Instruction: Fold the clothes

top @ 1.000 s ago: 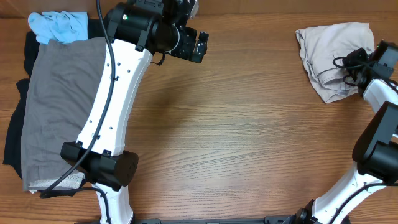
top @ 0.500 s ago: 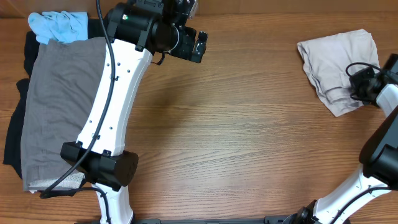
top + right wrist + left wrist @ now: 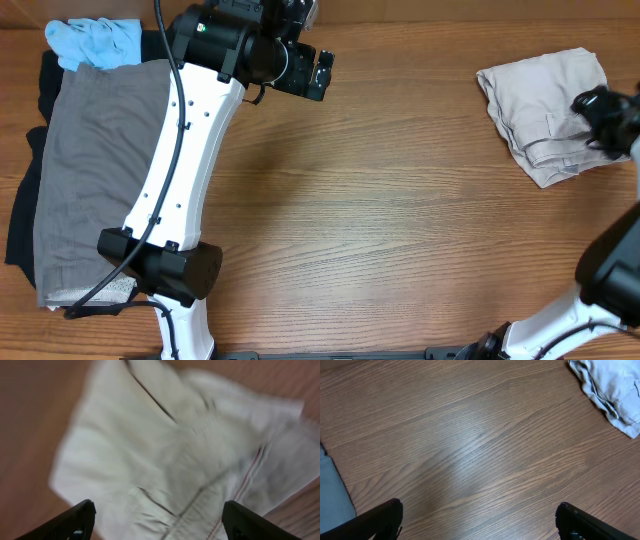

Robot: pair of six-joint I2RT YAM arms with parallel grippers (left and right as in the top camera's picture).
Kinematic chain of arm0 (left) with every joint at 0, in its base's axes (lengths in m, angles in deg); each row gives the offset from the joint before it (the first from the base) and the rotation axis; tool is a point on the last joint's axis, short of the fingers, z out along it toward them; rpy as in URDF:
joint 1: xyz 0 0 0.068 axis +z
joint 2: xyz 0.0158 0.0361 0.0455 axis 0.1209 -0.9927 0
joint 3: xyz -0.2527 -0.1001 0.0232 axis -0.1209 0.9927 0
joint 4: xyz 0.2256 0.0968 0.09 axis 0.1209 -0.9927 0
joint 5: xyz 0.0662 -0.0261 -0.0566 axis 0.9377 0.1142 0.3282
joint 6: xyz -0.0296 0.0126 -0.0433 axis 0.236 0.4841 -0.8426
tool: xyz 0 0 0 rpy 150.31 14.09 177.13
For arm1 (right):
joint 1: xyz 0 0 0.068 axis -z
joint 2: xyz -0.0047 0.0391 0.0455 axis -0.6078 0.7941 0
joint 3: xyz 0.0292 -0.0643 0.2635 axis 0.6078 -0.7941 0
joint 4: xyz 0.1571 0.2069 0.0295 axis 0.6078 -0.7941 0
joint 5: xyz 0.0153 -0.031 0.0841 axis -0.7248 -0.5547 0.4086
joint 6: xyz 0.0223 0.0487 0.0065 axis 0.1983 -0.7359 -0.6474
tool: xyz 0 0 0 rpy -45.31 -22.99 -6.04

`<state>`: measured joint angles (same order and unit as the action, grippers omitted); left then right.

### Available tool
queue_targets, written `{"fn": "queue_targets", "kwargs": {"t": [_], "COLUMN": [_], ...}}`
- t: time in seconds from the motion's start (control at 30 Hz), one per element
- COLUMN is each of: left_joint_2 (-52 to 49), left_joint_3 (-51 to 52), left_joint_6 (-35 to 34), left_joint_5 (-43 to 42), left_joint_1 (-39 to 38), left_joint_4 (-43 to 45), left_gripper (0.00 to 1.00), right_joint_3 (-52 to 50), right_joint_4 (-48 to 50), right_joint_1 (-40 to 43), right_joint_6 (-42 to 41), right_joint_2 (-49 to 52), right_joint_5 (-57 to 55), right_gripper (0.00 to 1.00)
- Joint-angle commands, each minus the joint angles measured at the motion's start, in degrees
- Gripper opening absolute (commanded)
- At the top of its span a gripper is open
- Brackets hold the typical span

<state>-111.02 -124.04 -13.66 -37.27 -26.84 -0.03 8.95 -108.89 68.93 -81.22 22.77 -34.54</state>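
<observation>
Cream-beige trousers (image 3: 545, 105) lie in a loose, rumpled fold at the far right of the wooden table (image 3: 400, 230). The right gripper (image 3: 598, 108) hangs over their right edge, jaws spread wide and grasping nothing; its wrist view is blurred. The left gripper (image 3: 322, 75) hovers above bare wood near the far edge, jaws wide apart and empty. At far left, a grey garment (image 3: 95, 170) lies flat on black fabric (image 3: 22, 215), with a light-blue piece (image 3: 95, 42) at its far end.
</observation>
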Motion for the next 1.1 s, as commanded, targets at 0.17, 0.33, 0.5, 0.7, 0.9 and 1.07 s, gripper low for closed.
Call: {"fn": "queue_targets", "kwargs": {"t": [0.17, 0.33, 0.5, 0.7, 0.9, 1.07], "left_joint_2": [-0.57, -0.72, -1.40, -2.86, -4.98, -6.27], "left_joint_3": [-0.72, -0.72, -0.72, -0.72, -0.72, -0.72], "left_joint_6": [0.70, 0.70, 0.70, 0.66, 0.66, 0.59], "left_joint_5": [2.05, 2.05, 2.05, 2.01, 2.01, 1.92], "left_joint_1": [-0.37, -0.37, -0.37, -0.37, -0.37, -0.37], "left_joint_4": [0.50, 0.98, 0.90, 0.85, -0.44, -0.87], "left_gripper": [1.00, 1.00, 1.00, 1.00, 1.00, 1.00], "right_joint_3": [1.81, 1.84, 1.84, 1.81, 1.84, 1.84], "right_joint_4": [5.90, 7.93, 8.55, 10.10, 13.94, 18.86], "right_joint_1": [-2.82, -4.85, -4.92, -4.92, -5.05, -6.40], "right_joint_6": [14.84, 17.20, 17.20, 17.68, 18.43, 12.72], "right_joint_2": [-1.29, 6.36, 13.60, 21.09, 29.24, 33.77], "right_joint_5": [-5.01, -9.84, -9.81, -9.81, -9.01, -8.55], "right_gripper": [0.84, 0.99, 1.00, 1.00, 1.00, 1.00]}}
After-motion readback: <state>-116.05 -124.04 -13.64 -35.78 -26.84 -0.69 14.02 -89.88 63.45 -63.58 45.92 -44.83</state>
